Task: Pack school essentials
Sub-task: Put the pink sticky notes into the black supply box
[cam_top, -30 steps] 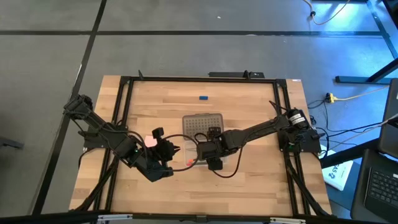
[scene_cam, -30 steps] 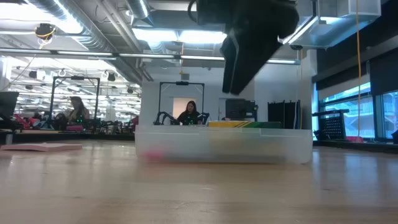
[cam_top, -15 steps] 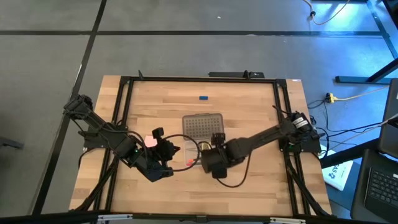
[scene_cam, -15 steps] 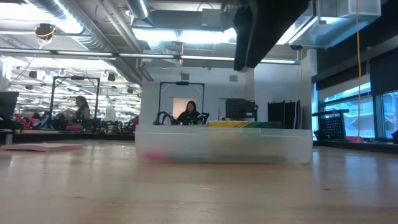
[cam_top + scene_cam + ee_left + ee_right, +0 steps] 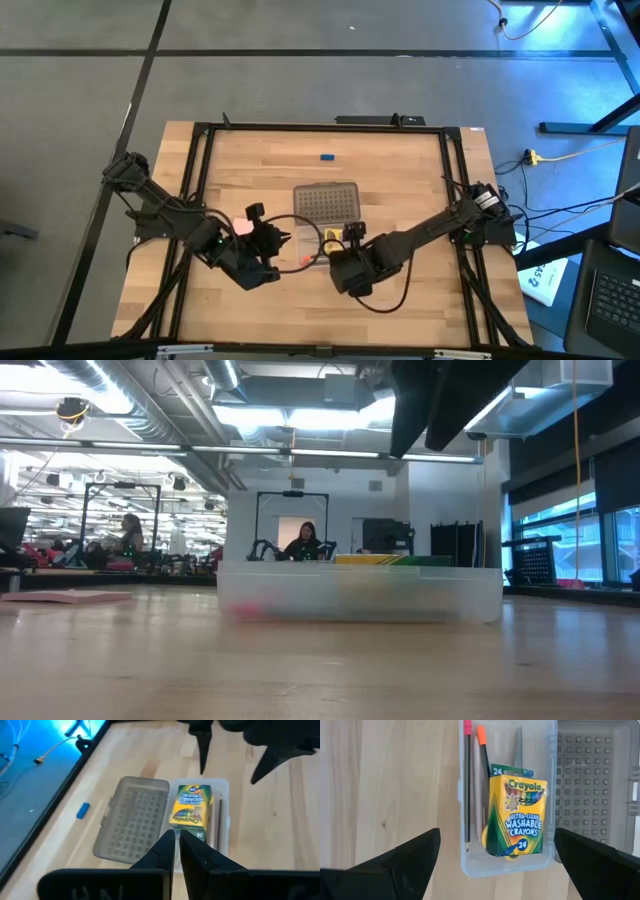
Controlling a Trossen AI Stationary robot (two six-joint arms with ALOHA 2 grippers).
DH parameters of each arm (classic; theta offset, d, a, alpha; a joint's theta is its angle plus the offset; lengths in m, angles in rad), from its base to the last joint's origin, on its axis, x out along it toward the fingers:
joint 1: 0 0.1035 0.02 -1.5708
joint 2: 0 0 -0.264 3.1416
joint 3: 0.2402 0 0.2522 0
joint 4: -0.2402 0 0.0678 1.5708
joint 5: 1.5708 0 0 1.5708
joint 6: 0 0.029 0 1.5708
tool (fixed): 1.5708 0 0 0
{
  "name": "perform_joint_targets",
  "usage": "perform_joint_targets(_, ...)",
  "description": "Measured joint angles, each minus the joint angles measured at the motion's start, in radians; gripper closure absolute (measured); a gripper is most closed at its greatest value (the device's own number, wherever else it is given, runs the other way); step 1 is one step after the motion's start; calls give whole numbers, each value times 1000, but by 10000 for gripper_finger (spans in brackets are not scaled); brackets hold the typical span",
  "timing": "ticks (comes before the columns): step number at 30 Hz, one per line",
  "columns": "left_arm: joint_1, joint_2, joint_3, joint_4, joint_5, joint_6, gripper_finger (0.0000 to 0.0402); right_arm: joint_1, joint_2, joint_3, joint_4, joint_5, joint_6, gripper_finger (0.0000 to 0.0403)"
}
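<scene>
As the crayon box [image 5: 516, 816] sits packed:
Pad [image 5: 241, 227]: beside left end effector [image 5: 284, 240], fingers together.
Right end effector [image 5: 492, 851]: apart, above case [image 5: 547, 795].

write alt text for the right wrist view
A Crayola crayon box lies in a clear case on a wooden table, beside pencils. The right end effector hangs open above it, next to the grey lid.

Crayon box [image 5: 515, 815], pencils [image 5: 474, 785] in case
</scene>
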Motion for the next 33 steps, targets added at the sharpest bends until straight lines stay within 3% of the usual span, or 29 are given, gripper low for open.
perform_joint_targets(5, 19, 0, 0, -53, 104, -69, 385, 3, -21, 0, -6, -5, 18, 14)
perform_joint_targets(9, 1, 0, 0, -210, 210, -187, 391, 4, -44, 0, -16, -6, 52, 14)
perform_joint_targets(15, -76, -22, 0, -399, 212, -434, 399, 3, -64, 0, -12, 4, 59, 14)
perform_joint_targets(22, -176, -36, 0, -469, 134, -653, 396, 3, -65, 0, -11, 11, 106, 14)
perform_joint_targets(26, -203, -36, 0, -587, 142, -887, 388, 5, -65, 0, -11, 11, 101, 14)
perform_joint_targets(30, -205, -37, 0, -699, 209, -1105, 381, 5, -67, 0, -12, 11, 81, 14)
perform_joint_targets(33, -183, -39, 0, -725, 293, -1178, 379, 5, -73, 5, -16, 11, 74, 14)
